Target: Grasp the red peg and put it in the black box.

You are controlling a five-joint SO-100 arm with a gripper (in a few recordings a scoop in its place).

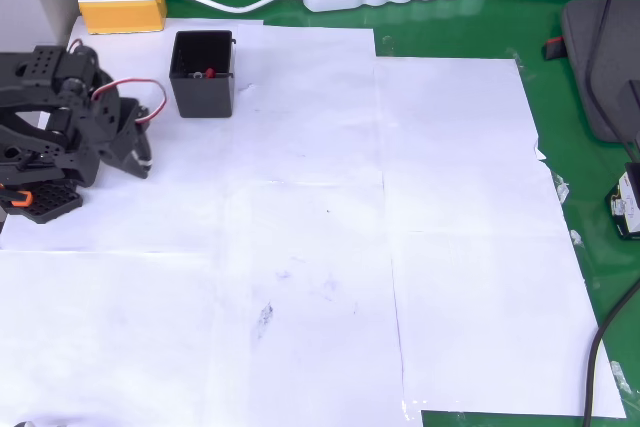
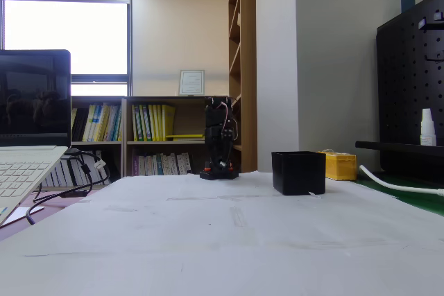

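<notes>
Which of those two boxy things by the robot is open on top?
The black box: hollow, with the red peg inside. The yellow block beside it is closed.

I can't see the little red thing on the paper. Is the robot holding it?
No. The red peg lies inside the black box. The gripper sits beside the box, apparently holding nothing.

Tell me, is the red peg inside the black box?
Yes. The red peg lies inside the black box, seen from overhead.

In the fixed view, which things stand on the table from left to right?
Laptop → robot arm → black box → yellow block → white cable.
</notes>
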